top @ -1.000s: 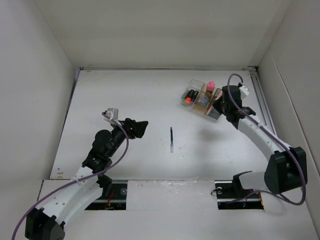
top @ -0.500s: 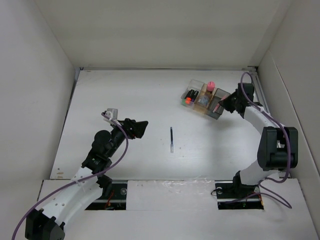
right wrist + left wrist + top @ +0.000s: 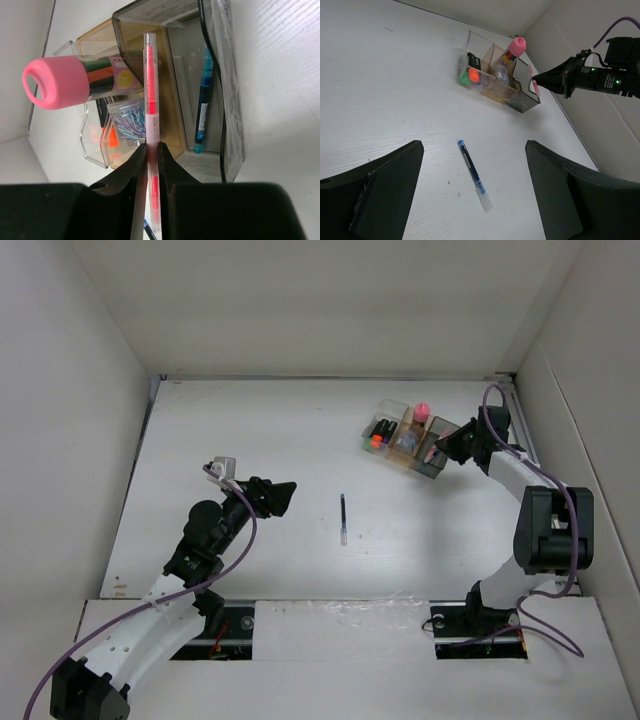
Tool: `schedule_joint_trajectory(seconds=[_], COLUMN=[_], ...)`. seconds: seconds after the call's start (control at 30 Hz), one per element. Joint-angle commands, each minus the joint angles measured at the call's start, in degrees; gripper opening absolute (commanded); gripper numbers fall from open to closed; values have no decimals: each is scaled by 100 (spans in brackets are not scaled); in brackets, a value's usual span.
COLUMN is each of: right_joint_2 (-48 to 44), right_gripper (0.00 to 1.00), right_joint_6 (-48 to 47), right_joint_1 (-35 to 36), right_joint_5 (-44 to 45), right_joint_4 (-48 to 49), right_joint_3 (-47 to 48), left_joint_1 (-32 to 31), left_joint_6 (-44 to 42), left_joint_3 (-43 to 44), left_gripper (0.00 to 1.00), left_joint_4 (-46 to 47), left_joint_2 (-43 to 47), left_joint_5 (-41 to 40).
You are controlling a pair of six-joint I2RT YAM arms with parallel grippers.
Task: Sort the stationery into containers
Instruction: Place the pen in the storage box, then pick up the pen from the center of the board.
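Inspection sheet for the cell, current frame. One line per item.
Surface: white table, no spills seen.
Job's things: three joined boxes far right, holding markers, bottle and boxed pen; loose pen mid-table; pink pen in right gripper.
Clutter: nothing seen.
Grippers: left gripper open, empty; right gripper shut on pink pen at the boxes.
Cables: purple cables along both arms.
Surroundings: white walls on three sides.
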State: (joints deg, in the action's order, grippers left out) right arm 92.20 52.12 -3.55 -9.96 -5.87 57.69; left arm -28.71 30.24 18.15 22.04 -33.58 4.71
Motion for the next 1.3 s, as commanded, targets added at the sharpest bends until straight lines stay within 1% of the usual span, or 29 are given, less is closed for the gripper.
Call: schedule_joint_trajectory(seconds=[0.0, 0.1, 0.13, 0.2, 0.27, 0.4, 0.5, 0.67, 0.73, 0.8, 0.83, 0.9, 0.97, 1.0, 1.07, 1.1, 1.13, 1.2, 1.23, 1.27], right_joint_2=[8, 8, 8, 8, -62, -291, -536, -1019, -1160, -1388, -1459, -1643, -1697, -1749, -1750, -1750, -1750, -1671, -1610, -1418], right_gripper=[8, 17, 24, 29, 38, 44, 44, 44, 34, 22, 13, 5, 0, 0, 0, 0, 0, 4, 8, 11], right_joint_6=[97, 158, 158, 211, 211, 211, 264, 150, 150, 150, 97, 97, -26, -26, -26, -26, -26, -157, -210, -272], right_joint_1=[-49, -49, -49, -101, -102, -102, 29, 460, 566, 838, 969, 1478, 1856, 2180, 2481, 2795, 2964, 3315, 3683, 3860], right_joint_5=[-68, -68, -7, 55, -6, -6, -6, 380, 328, 328, 328, 441, 495, 582, 661, 775, 776, 1108, 1232, 1363], right_joint_4=[270, 270, 270, 270, 270, 341, 454, 534, 612, 613, 613, 613, 613, 613, 613, 613, 613, 613, 613, 500], right_joint_3=[163, 216, 216, 216, 216, 93, -117, -495, -618, -758, -759, -960, -1014, -1153, -1233, -1234, -1295, -1296, -1296, -1296], left_joint_1=[14, 14, 14, 14, 14, 14, 14, 14, 14, 14, 14, 14, 14, 14, 14, 14, 14, 14, 14, 14], left_joint_6=[-44, -44, -44, -44, -44, -44, -44, -44, -44, -44, -44, -44, -44, -44, -44, -44, -44, -44, -44, -44], left_joint_3=[259, 207, 206, 206, 206, 206, 206, 206, 206, 206, 206, 206, 206, 206, 206, 206, 206, 206, 206, 206], left_gripper=[80, 80, 80, 80, 80, 80, 80, 80, 80, 80, 80, 80, 80, 80, 80, 80, 80, 80, 80, 80], left_joint_4=[195, 256, 257, 257, 257, 257, 257, 257, 257, 257, 257, 257, 257, 257, 257, 257, 257, 309, 309, 309], left_joint_2=[10, 10, 10, 10, 10, 10, 10, 10, 10, 10, 10, 10, 10, 10, -51, -52, -52, -105, -105, -105], left_joint_5=[65, 65, 65, 65, 65, 65, 65, 65, 65, 65, 65, 65, 65, 65, 65, 65, 65, 65, 65, 65])
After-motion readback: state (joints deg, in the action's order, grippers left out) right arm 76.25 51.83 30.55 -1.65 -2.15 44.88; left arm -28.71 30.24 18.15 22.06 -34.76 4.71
